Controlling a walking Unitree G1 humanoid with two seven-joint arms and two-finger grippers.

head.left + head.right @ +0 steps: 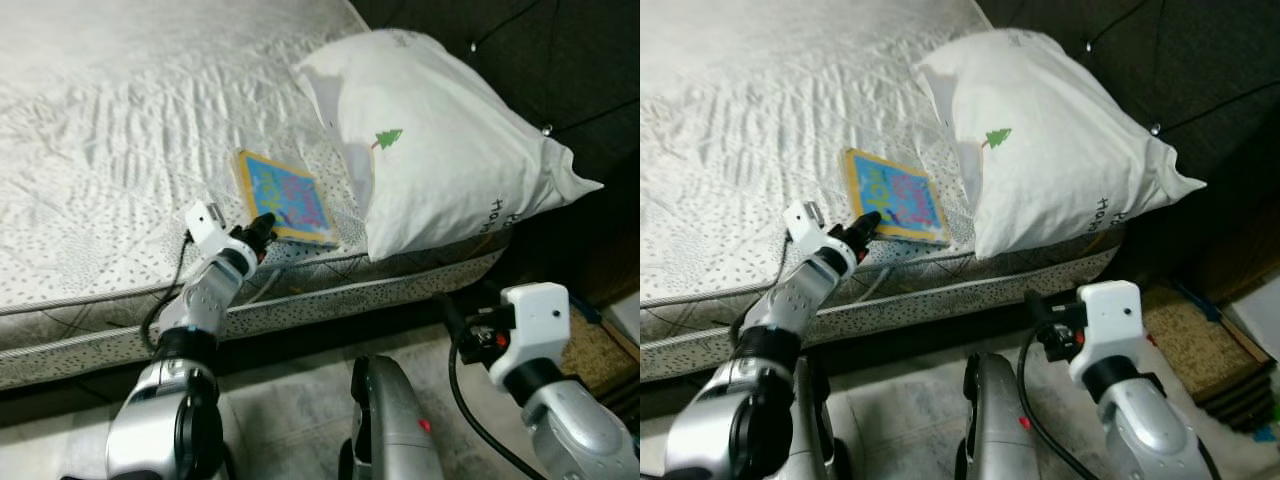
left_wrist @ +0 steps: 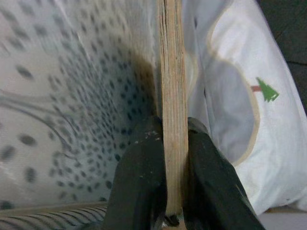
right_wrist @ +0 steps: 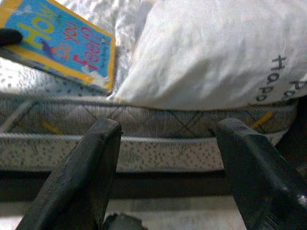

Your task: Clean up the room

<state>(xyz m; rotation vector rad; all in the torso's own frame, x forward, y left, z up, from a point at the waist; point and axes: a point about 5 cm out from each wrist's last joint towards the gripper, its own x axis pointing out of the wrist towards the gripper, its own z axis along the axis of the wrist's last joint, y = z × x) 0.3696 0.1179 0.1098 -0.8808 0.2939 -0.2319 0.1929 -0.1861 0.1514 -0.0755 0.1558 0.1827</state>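
A thin book (image 1: 286, 196) with a blue cover and a yellow border lies on the white quilted mattress (image 1: 110, 130), close to its front edge and just left of the pillow (image 1: 440, 150). My left gripper (image 1: 262, 226) is shut on the book's near edge; in the left wrist view the book (image 2: 172, 96) stands edge-on between the two black fingers (image 2: 139, 187). My right gripper (image 3: 165, 163) hangs open below the mattress edge, in front of the bed frame, with nothing between its fingers. In the right wrist view the book (image 3: 57, 38) lies up and to the side.
A big white pillow with a small green tree print leans against the dark headboard (image 1: 560, 60). A brown mat (image 1: 1200, 340) lies on the floor at the right. My own silver body (image 1: 395, 420) shows low in the middle.
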